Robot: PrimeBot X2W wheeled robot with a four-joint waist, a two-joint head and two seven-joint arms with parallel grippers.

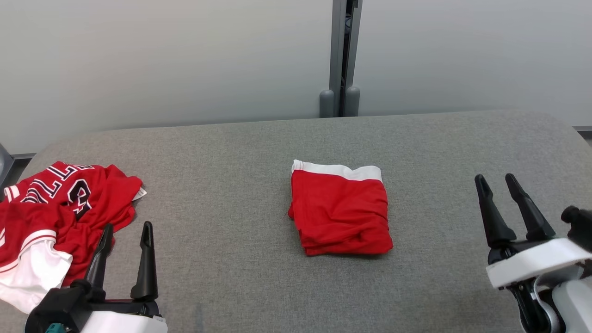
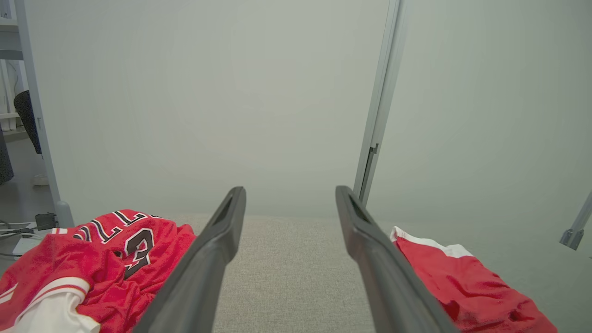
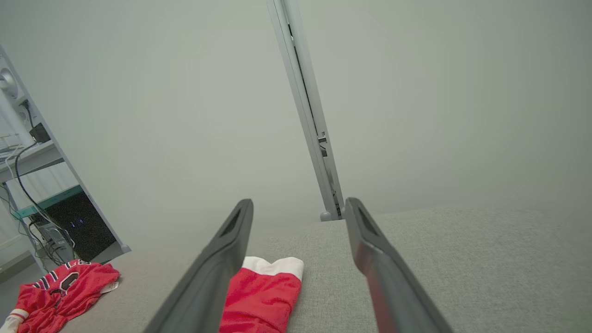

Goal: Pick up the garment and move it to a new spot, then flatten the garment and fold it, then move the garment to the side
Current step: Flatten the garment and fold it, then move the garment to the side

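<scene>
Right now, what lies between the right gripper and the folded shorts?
Nothing: bare grey table between the right gripper and the shorts, seen in the head view.

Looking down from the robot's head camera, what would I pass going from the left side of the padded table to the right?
crumpled red jersey → folded red garment → right end effector, open and holding nothing

A crumpled red jersey with black-and-white lettering is lying at the left end of the grey fabric-covered desk. Behind the desk, pale partition panels are standing, meeting at a grey post. Far left, cables are trailing off a shelf rack.
</scene>
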